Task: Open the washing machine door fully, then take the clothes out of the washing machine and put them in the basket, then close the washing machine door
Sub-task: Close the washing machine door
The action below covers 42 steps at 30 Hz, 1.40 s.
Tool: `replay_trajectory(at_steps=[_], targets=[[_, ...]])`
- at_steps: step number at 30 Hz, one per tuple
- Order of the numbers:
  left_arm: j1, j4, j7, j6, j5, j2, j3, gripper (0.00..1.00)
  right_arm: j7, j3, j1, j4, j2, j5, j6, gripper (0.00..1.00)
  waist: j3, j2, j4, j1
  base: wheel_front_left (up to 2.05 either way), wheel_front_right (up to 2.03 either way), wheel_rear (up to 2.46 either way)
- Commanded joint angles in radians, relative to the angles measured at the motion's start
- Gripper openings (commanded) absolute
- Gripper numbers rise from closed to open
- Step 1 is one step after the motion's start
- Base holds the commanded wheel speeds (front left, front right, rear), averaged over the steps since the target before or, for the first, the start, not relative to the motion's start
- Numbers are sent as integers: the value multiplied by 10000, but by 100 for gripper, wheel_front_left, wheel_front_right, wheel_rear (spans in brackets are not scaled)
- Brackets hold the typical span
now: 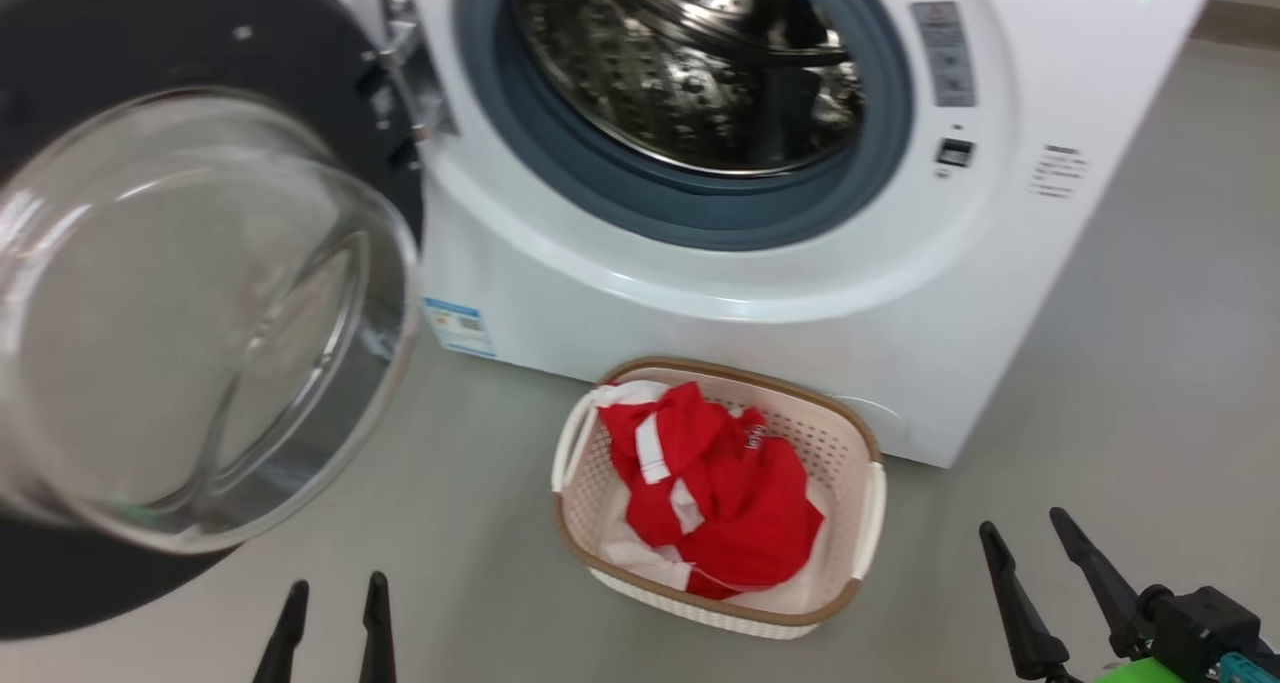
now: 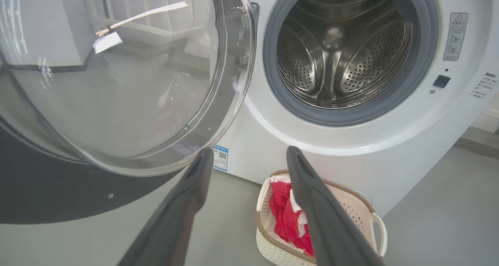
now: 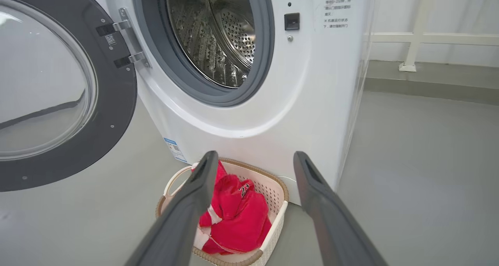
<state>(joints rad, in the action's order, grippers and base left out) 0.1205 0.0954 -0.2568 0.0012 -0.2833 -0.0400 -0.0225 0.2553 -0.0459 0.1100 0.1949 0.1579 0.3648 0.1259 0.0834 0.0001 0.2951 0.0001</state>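
The white washing machine [image 1: 700, 293] stands ahead with its steel drum [image 1: 690, 63] bare inside. Its door [image 1: 190, 313], black-rimmed with a bulging glass bowl, hangs swung out to the left on its hinge [image 1: 405, 63]. On the floor before the machine sits the cream basket [image 1: 865, 508], and the red clothes [image 1: 720, 488] with white bands lie heaped in it. My left gripper [image 1: 335, 593] is open at the lower left, below the door. My right gripper [image 1: 1022, 528] is open at the lower right, right of the basket. The door [image 3: 58, 87], basket [image 3: 273, 188] and clothes [image 3: 237, 215] also appear in the right wrist view.
Grey floor [image 1: 1150, 383] spreads to the right of the machine and around the basket. A blue label [image 1: 458, 325] sits on the machine's lower left corner. A white rail and wall [image 3: 429, 36] stand behind the machine's right side.
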Motion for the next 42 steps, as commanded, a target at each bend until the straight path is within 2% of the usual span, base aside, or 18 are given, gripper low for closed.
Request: replay_trajectory(at_steps=[1,8,16,26,27,28,29,30,33,36,39,42], targets=[[-17,-164,-49,122,-116,-102,224,100,65,-300,-372,-180,193,47,48,100,-233,-1,1055,-1,0,0,0],[78,-149,-49,408,-349,-102,79,100,65,-688,-472,-107,190,65,48,100,-297,-1,1908,-1,0,0,0],[207,-406,-49,829,-752,-102,160,100,65,-1530,-1075,166,478,158,48,100,-135,-1,2081,-1,0,0,0],[339,-624,-49,968,-980,-102,252,100,65,-1944,-1377,376,507,305,48,100,-163,-1,2102,-1,0,0,0],[320,-697,-49,939,-1003,-102,279,91,65,-1956,-1368,376,500,315,48,100,-180,-1,2098,-1,0,0,0],[291,-815,-49,882,-1009,-102,317,47,65,-1964,-1352,373,487,321,48,100,-196,-1,2093,-1,0,0,0],[268,-953,-49,812,-970,-102,368,27,65,-1966,-1329,367,470,327,48,100,-212,-1,2088,-1,0,0,0],[246,-1094,-49,749,-907,-102,430,1,65,-1962,-1301,361,451,329,48,100,-226,-1,2083,-1,0,0,0],[157,-1447,-49,584,-792,-102,633,0,65,-1935,-1236,346,403,330,48,100,-251,-1,2074,-1,0,0,0],[-121,-2194,-49,311,-713,-102,1239,0,65,-1859,-1149,312,349,322,48,100,-249,-1,2069,-1,0,0,0],[-573,-3017,-49,-85,-573,-102,2073,0,65,-1760,-1079,265,326,306,48,100,-201,-1,2073,-1,0,0,0],[-1227,-3629,-49,-665,-271,-104,3054,0,65,-1666,-1024,231,321,288,48,100,-134,-1,2085,-1,0,0,0]])
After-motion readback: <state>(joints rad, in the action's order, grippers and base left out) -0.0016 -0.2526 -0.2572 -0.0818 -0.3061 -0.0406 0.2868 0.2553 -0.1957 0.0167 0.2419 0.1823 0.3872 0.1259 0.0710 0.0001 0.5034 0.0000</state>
